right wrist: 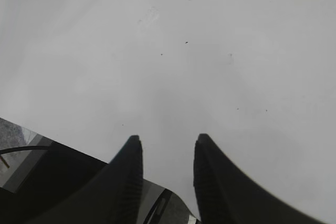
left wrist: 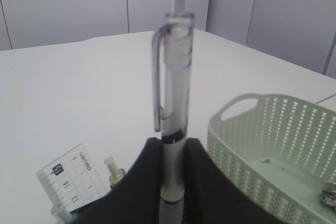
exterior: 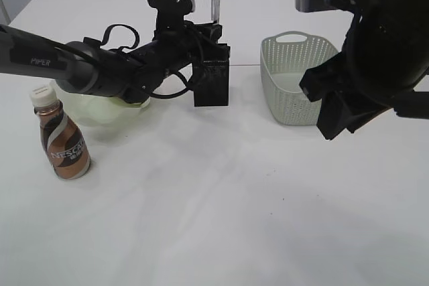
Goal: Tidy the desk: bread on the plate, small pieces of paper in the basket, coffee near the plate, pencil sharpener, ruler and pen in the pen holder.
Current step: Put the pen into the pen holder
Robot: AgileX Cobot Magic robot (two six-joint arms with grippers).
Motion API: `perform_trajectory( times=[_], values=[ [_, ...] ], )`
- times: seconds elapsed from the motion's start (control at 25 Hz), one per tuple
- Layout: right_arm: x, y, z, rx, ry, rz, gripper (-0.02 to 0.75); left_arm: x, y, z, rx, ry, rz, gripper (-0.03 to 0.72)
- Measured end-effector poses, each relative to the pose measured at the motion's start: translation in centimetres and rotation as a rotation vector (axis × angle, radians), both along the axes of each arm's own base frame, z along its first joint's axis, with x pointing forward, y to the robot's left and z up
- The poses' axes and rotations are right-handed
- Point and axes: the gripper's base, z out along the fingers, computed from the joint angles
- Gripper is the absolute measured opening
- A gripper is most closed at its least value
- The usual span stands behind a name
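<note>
- The pale sage green perforated plastic basket (exterior: 297,78) stands toward the far right of the white bench (exterior: 221,219); in the left wrist view its floor holds a few dark specks and a small crumpled bit at the picture's edge, too cut off to identify.
- The black mesh square pen holder (exterior: 211,85) stands near the far middle, partly hidden by the left arm; a clear plastic ruler (left wrist: 68,182) and two pale stick ends rise from it.
- The left end effector (left wrist: 172,182) is clamped narrowly on a clear clip pen (left wrist: 173,93), held upright over the holder.
- The pale green wavy-rimmed plate (exterior: 100,108) at far left is mostly covered by the arm; its contents cannot be seen.
- The brown Nescafe coffee bottle (exterior: 62,138) stands just in front of the plate.
- The right end effector (right wrist: 167,177) hangs partly open above bare bench, gripping nothing.
</note>
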Motion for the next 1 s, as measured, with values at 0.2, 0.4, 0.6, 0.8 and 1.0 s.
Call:
perform_trajectory(
  times=[0.2, 0.4, 0.6, 0.8, 1.0],
  values=[
    [0.0, 0.0, 0.0, 0.000, 0.000, 0.000, 0.246, 0.0, 0.0, -0.1, 0.007, -0.002, -0.006, 0.132],
    [0.0, 0.0, 0.0, 0.000, 0.000, 0.000, 0.246, 0.0, 0.0, -0.5, 0.025, 0.034, 0.000, 0.433],
    [0.0, 0.0, 0.0, 0.000, 0.000, 0.000, 0.247, 0.0, 0.1, -1.1, 0.059, 0.091, 0.009, 0.534],
    [0.1, -0.2, 0.0, -0.018, -0.005, -0.031, 0.250, -0.1, 0.2, -0.8, 0.074, 0.113, 0.015, 0.544],
    [0.2, -0.4, 0.0, -0.034, -0.012, -0.045, 0.253, -0.5, 0.7, 2.0, 0.122, 0.172, 0.036, 0.543]
  ],
)
